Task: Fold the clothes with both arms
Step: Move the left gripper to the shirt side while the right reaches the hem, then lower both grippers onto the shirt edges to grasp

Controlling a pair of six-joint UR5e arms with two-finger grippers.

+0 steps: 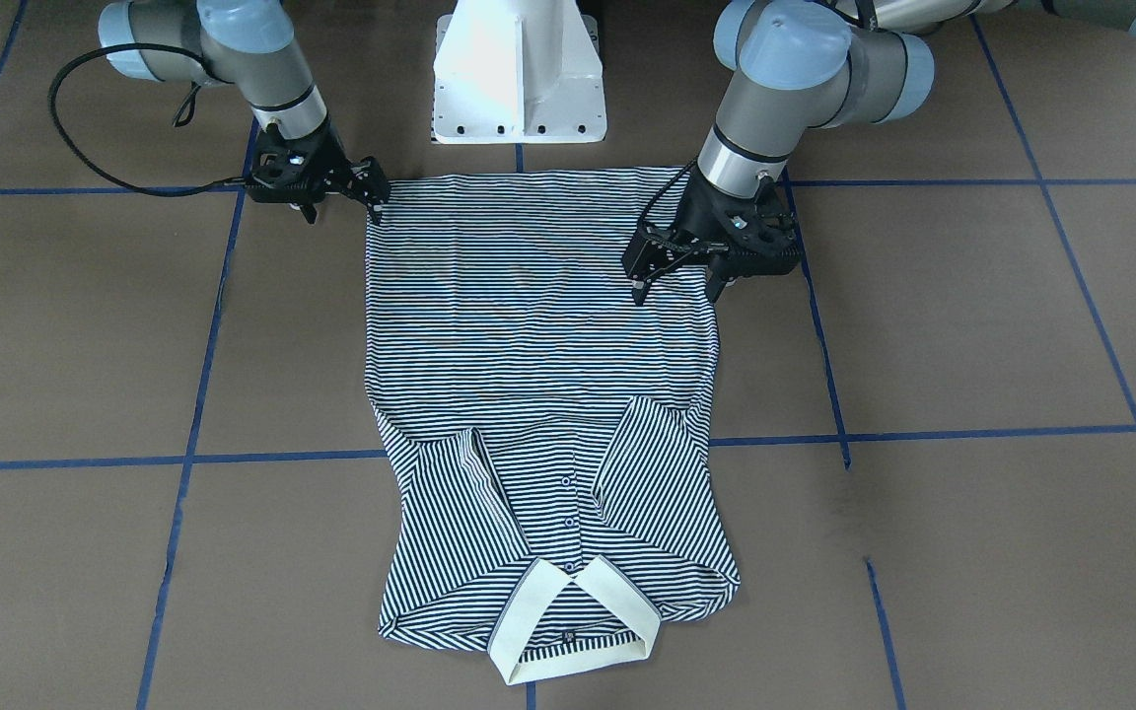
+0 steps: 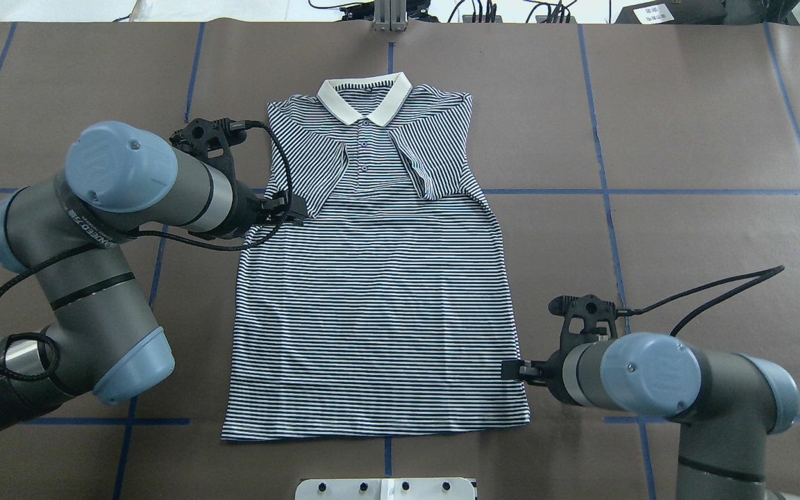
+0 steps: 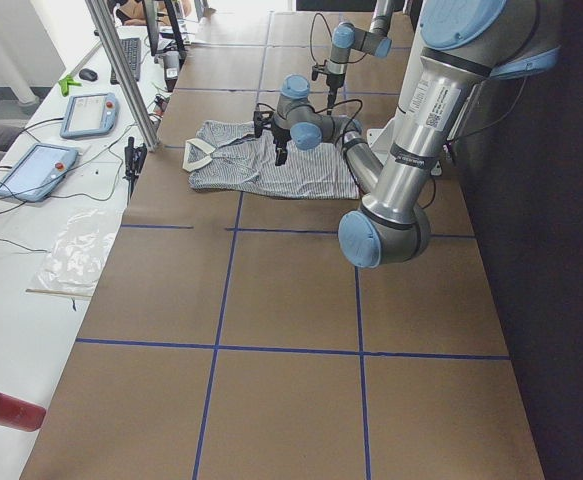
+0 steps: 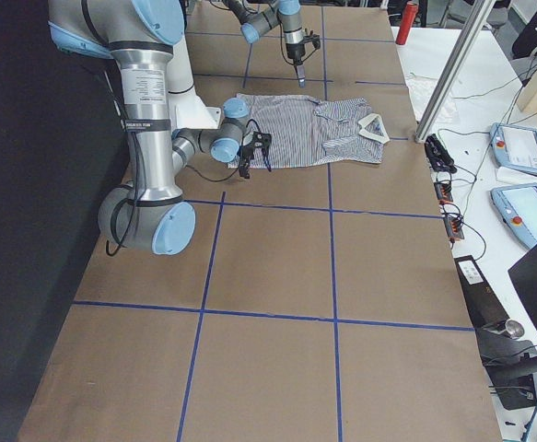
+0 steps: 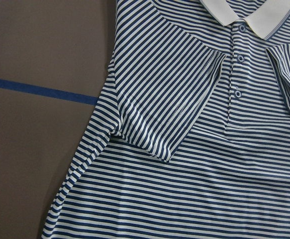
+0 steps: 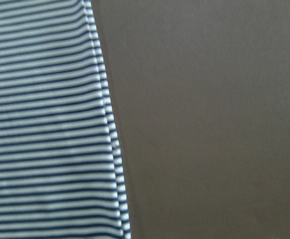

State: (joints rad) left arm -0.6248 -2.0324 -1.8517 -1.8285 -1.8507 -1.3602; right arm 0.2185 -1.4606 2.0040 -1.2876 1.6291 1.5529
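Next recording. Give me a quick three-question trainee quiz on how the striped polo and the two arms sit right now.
1. True or false: both sleeves of the navy-and-white striped polo shirt lie folded inward over its front.
2. Relative to the white pedestal base, the shirt's plain cream collar lies: A) nearest; B) farthest; C) tucked underneath the shirt.
3. Which is closer to the hem: the left arm's black pincer or the right arm's black pincer?
Key: 1 true; 2 B; 3 right.
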